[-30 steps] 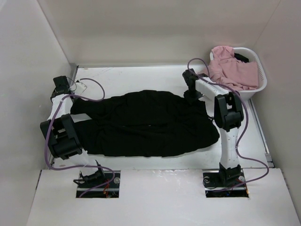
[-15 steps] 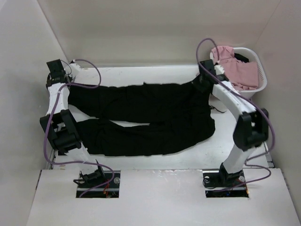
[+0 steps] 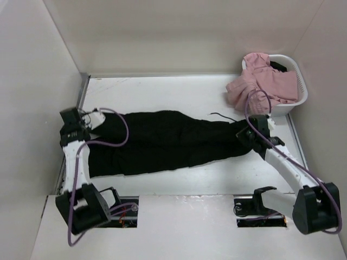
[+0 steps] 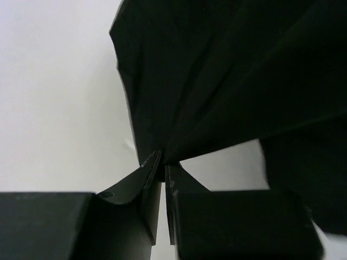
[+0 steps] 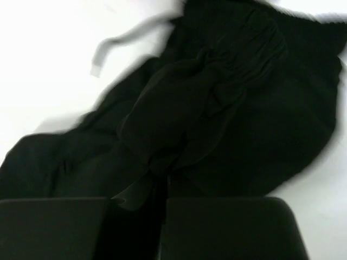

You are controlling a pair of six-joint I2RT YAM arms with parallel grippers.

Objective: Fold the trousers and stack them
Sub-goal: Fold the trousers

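**A:** Note for the log. Where are the trousers [image 3: 168, 142]?

**B:** Held up off the desk [image 3: 162, 92] at both ends, as one long dark band. The long axis runs left to right, across the front of both arms. The leg ends are at the left and the waist end is at the right, with the drawstring [image 3: 218, 115] trailing off its far side.

**A:** Left jaws?

**B:** Clenched on the leg end. In the left wrist view the black cloth fans out straight from the pinched tips. The left arm [image 3: 73, 157] stands at the band's left end.

**A:** Right jaws?

**B:** Closed down on bunched fabric at the waist end. The right wrist view is blurred, but the cloth gathers right at the tips. The right arm [image 3: 282, 162] reaches in from the near right.

**A:** So which arm is nearer?

**B:** Each holds its own end, and the middle of the band is well apart from both. From the left jaws the garment runs away to the right. From the right jaws it runs away to the left.

**A:** Judgement on the next move?

**B:** Probably laying the band down straight at full length, then letting go of both ends.

**A:** Anything in the way?

**B:** The basket [image 3: 301, 89] of pink garment [image 3: 265, 81] sits just beyond the waist end.
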